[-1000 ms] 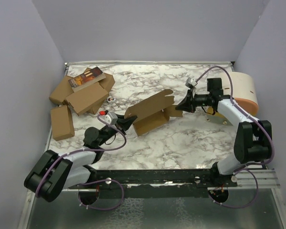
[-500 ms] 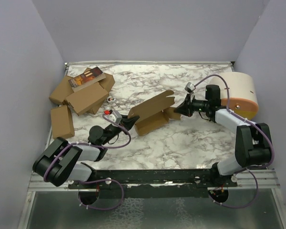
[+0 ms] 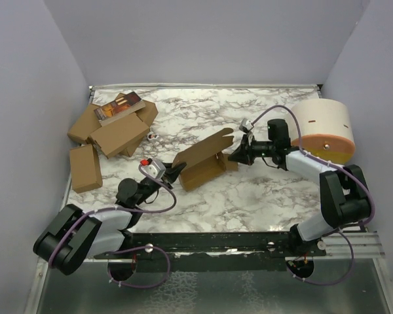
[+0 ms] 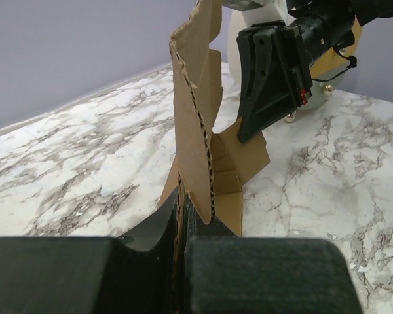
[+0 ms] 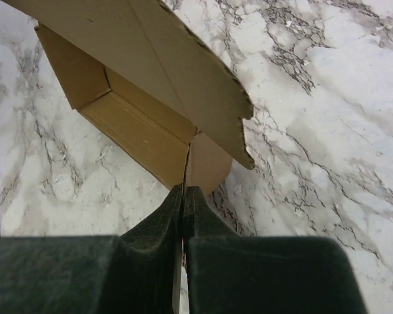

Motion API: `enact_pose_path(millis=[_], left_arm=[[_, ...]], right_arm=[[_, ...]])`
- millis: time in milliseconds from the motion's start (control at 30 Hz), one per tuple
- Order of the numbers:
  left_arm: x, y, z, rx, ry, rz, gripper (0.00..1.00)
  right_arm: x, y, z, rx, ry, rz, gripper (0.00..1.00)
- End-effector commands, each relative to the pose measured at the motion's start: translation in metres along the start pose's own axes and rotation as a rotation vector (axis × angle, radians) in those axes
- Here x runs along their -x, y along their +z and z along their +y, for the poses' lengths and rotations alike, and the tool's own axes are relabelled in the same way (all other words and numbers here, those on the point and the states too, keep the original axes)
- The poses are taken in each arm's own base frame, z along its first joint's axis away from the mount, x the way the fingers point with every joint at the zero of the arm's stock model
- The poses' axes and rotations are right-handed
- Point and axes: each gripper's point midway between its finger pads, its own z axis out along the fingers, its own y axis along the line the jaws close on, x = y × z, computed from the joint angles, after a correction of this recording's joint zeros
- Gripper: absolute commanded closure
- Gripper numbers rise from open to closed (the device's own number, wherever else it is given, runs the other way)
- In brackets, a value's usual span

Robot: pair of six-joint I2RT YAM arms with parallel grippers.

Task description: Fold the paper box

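the paper box (image 3: 203,160) is sitting near the middle of the marble table (image 3: 249,196), half formed: a shallow brown tray with its lid panel standing up at a slant along the far side, scalloped at the edge. it is lying between the two arms, and each of them is gripping one end.

the left gripper (image 3: 177,171) is reaching in from the near left, with its fingers pressed together on the box's left end. in the left wrist view, the corrugated edge of the paper box (image 4: 193,131) is running straight down into the narrow slit at the left gripper (image 4: 181,219).

the right gripper (image 3: 234,157) is coming in from the right, low over the table, and is pinching a small flap at the box's right end. in the right wrist view, a thin cardboard edge of the paper box (image 5: 150,85) is disappearing into the right gripper (image 5: 183,196), whose pads are closed tight on it.

a heap of brown cartons (image 3: 111,131) is lying at the far left, with a dark, book-like item (image 3: 118,106) resting on top; its cover printing is too small to read. a white cylinder with an orange rim (image 3: 324,124) is lying at the far right.
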Motion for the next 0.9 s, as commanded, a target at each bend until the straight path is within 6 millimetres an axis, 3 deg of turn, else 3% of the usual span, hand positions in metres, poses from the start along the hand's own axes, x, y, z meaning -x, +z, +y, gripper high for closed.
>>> enact_pose_path(millis=[0, 367, 667, 867], left_arm=[[-0.007, -0.012, 0.012, 0.078, 0.059, 0.037, 1.0], [-0.02, -0.019, 0.008, 0.054, 0.099, 0.083, 1.0], [-0.02, -0.021, 0.006, 0.044, 0.127, 0.091, 1.0], [-0.019, -0.021, 0.004, 0.03, 0.129, 0.087, 1.0]], right_arm=[[0.017, 0.013, -0.009, -0.047, -0.057, -0.023, 0.98], [-0.007, 0.026, -0.001, 0.043, 0.034, -0.001, 0.95], [-0.008, 0.029, 0.016, 0.169, 0.071, -0.006, 0.74], [-0.006, 0.031, 0.018, 0.207, 0.089, -0.013, 0.53]])
